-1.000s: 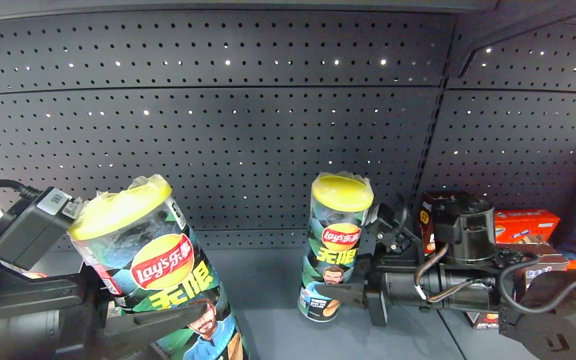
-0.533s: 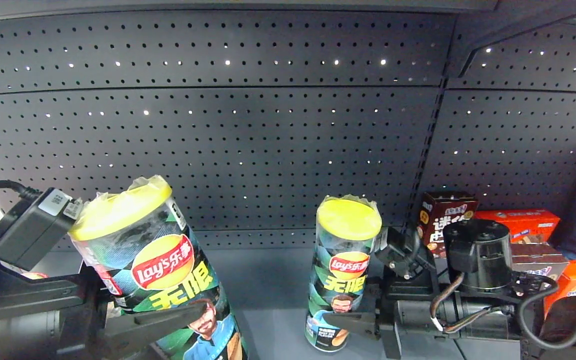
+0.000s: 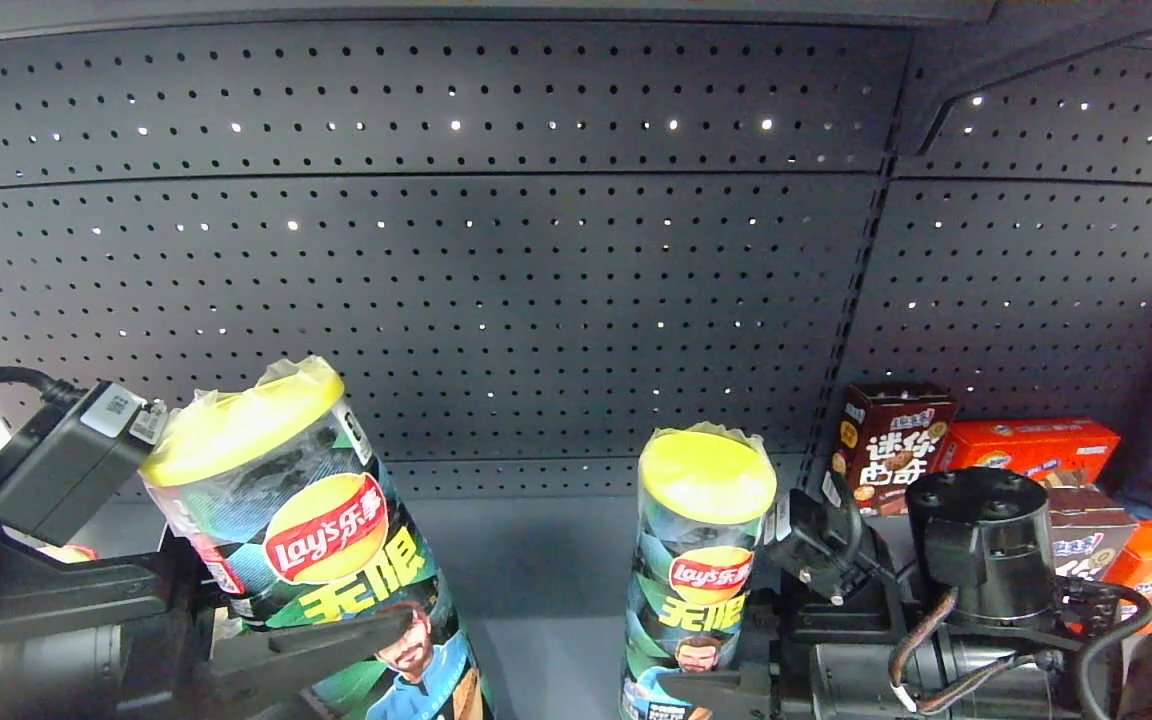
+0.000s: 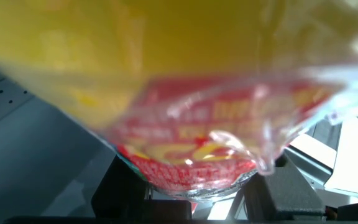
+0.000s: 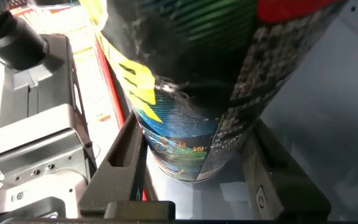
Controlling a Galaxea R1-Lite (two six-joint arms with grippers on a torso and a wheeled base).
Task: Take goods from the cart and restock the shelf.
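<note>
Yellow lid (image 3: pixel 706 475) up, the right can (image 3: pixel 701 560) stood straight in the right pincer (image 5: pixel 197 168), gripped low, at the front of the shelf (image 3: pixel 556 560) near the boxes (image 3: pixel 891 435). The left pincer (image 4: pixel 204 193) held the left can (image 3: pixel 306 530) tilted. I think the right can should go down flat before the pincer lets go. Both cans showed a red badge (image 3: pixel 324 540) and big yellow writing (image 3: pixel 361 580)

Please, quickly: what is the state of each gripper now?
Left gripper: shut on left can.
Right gripper: shut on right can.
</note>
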